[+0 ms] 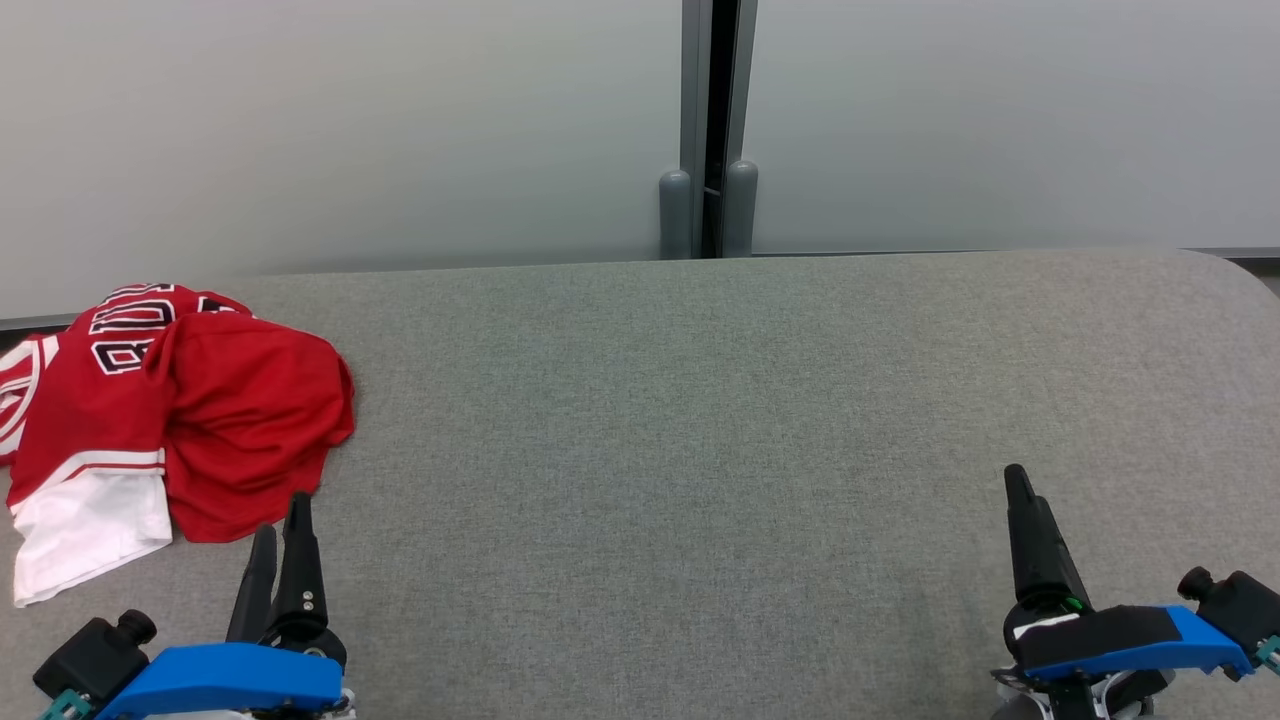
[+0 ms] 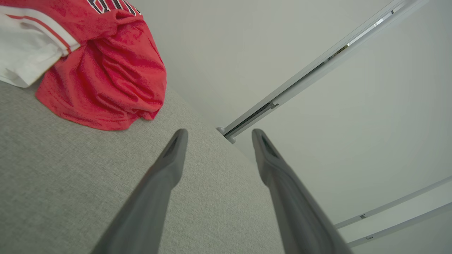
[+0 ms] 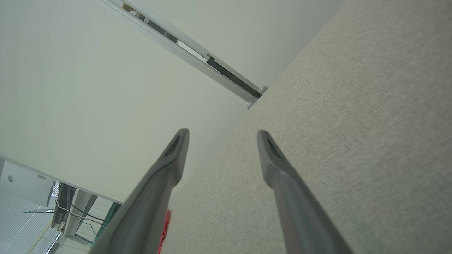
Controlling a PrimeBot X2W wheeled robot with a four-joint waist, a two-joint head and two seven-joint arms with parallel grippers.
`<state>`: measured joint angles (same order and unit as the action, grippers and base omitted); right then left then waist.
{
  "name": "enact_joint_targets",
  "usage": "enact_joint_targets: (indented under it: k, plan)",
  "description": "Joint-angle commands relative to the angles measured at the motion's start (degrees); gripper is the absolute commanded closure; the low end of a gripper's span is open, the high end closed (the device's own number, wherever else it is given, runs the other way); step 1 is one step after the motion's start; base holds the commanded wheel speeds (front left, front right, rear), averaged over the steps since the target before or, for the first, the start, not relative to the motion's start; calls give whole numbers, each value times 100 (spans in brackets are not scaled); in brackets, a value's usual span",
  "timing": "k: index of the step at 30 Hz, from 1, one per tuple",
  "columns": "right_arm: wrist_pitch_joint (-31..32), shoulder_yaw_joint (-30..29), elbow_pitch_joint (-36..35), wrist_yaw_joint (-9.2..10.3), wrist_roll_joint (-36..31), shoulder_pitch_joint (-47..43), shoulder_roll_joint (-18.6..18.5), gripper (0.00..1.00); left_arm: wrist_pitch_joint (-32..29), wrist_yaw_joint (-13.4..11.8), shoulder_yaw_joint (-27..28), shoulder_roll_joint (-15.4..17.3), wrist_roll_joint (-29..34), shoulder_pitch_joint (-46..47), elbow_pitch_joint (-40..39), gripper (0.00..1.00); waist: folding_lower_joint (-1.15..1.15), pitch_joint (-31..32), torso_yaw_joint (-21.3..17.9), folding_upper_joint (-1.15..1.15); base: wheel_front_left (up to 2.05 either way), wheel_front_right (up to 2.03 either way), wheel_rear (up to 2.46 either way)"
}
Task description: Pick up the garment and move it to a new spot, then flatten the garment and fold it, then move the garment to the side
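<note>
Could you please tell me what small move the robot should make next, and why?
Probably reach the open left pincer forward and leftward onto the garment: it lies crumpled at the left end of the grey surface, just beyond that pincer, while the right pincer sits far off.

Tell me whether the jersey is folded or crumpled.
Crumpled. The jersey lies heaped at the left end of the table, red cloth bunched over itself, lettering partly hidden.
</note>
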<state>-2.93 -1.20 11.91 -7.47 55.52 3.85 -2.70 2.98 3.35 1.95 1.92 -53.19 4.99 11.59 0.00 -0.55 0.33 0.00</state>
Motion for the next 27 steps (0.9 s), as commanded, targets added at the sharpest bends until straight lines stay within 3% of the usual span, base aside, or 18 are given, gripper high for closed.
enact_joint_targets:
  k: [1, 27]
  plan:
    - [-80, 46, -67, -2, -297, 134, -18, 0, 77, -24, -30, 62, 278, 171, -74, 0, 0, 3, 2, 0, 0, 0, 0]
    - [-517, 289, 86, -2, -2110, 158, -22, 0, 511, -164, -319, 82, 2196, 229, 3, 0, 0, -13, 36, 0, 0, 0, 0]
